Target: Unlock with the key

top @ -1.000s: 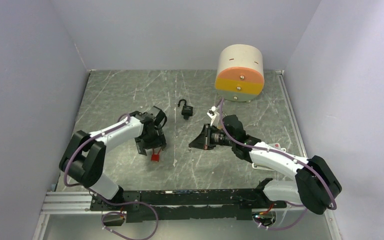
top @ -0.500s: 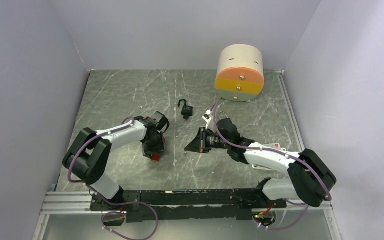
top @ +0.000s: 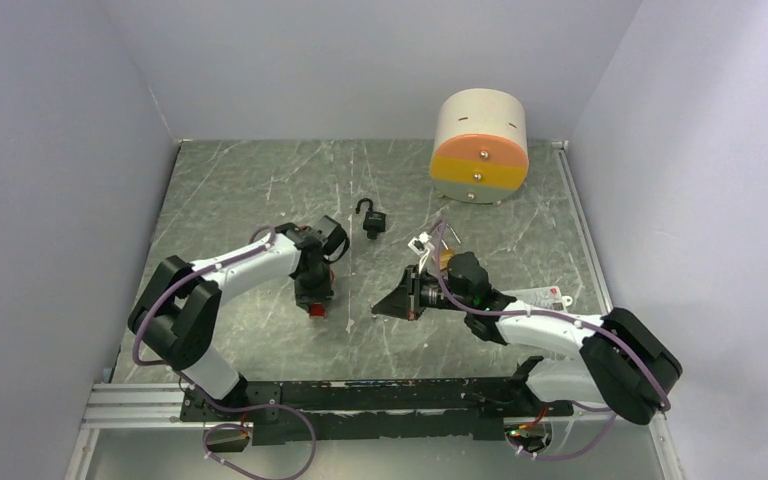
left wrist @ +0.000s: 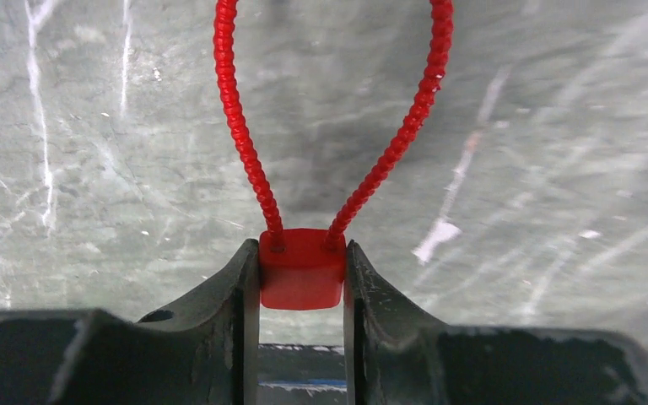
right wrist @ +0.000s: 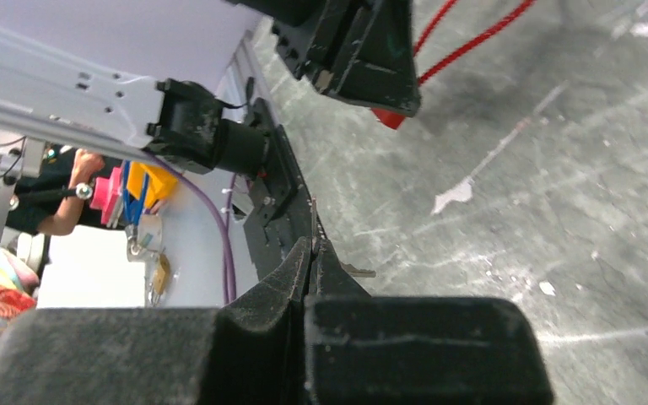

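Soft even light, faint shadows, blurry wrist-view foregrounds.

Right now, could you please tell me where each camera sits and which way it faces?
Top: high behind the bases, looking down on the table; both arms, the left tool and right tool show.
Left wrist: on that wrist, facing down at the table; its fingers clamp the red lock.
Right wrist: low on that wrist, facing the left tool across the table; its shut fingers pinch a key.
Shared: the red lock shows in all three.
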Motion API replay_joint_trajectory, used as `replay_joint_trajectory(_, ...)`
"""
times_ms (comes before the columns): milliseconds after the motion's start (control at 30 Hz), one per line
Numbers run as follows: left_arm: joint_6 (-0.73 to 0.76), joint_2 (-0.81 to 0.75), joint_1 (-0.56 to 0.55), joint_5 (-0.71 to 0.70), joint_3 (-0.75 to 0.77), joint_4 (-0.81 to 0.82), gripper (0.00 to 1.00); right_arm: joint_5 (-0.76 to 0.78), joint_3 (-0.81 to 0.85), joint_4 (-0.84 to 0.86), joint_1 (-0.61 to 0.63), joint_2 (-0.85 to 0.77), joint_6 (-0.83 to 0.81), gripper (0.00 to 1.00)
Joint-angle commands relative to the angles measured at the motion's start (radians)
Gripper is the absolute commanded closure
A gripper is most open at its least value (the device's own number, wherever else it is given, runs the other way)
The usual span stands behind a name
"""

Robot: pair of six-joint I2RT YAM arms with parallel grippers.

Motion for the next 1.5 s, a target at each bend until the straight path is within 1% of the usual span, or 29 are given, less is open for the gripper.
replay_joint_trajectory(0, -0.045, -0.003, 0.010, 0.081, 0.165, -0.147, 0.98, -0.091, -0.014, 0.160, 0.006, -0.057, -0.040, 1.00)
replay_joint_trajectory(33, -0.039, 0.008, 0.012, 0.133, 0.218, -0.190, 0.98, -0.109, -0.020, 0.172, 0.006, -0.063, -0.034, 1.00)
replay_joint_trajectory(100, -0.049, 0.020, 0.011, 0.188, 0.280, -0.293, 0.98, -0.141, -0.025, 0.184, 0.006, -0.075, -0.019, 1.00)
replay_joint_trajectory(167, -0.052, 0.012, 0.012, 0.256, 0.309, -0.353, 0.97, -0.175, -0.028, 0.203, 0.006, -0.080, 0.006, 1.00)
replay_joint_trajectory(267, -0.069, 0.006, 0.017, 0.303, 0.357, -0.418, 0.97, -0.228, -0.011, 0.202, 0.006, -0.073, 0.025, 1.00)
replay_joint_trajectory(500, -0.111, 0.000, 0.037, 0.429, 0.422, -0.467, 0.98, -0.222, 0.029, 0.145, 0.043, -0.051, 0.020, 1.00)
replay_joint_trajectory(633, -0.139, -0.024, 0.055, 0.511, 0.405, -0.474, 0.97, -0.200, 0.049, 0.130, 0.063, -0.031, 0.019, 1.00)
replay_joint_trajectory(733, -0.164, -0.046, 0.064, 0.545, 0.378, -0.469, 0.98, -0.178, 0.067, 0.106, 0.080, -0.020, 0.007, 1.00)
replay_joint_trajectory(867, -0.187, -0.068, 0.073, 0.550, 0.356, -0.466, 0.98, -0.145, 0.085, 0.083, 0.095, -0.002, 0.008, 1.00)
replay_joint_trajectory(1000, -0.214, -0.080, 0.075, 0.558, 0.333, -0.452, 0.97, -0.051, 0.114, 0.008, 0.110, 0.009, 0.007, 1.00)
replay_joint_trajectory(1100, -0.247, -0.071, 0.075, 0.541, 0.341, -0.451, 0.97, -0.020, 0.137, -0.016, 0.115, 0.019, 0.019, 1.00)
replay_joint_trajectory(1300, -0.319, -0.045, 0.078, 0.454, 0.392, -0.413, 0.98, 0.013, 0.218, -0.102, 0.115, 0.052, 0.032, 1.00)
replay_joint_trajectory(1400, -0.339, -0.056, 0.079, 0.354, 0.405, -0.359, 0.98, 0.007, 0.264, -0.158, 0.115, 0.058, 0.036, 1.00)
replay_joint_trajectory(1467, -0.365, -0.070, 0.089, 0.304, 0.400, -0.327, 0.98, 0.017, 0.290, -0.226, 0.115, 0.050, 0.021, 1.00)
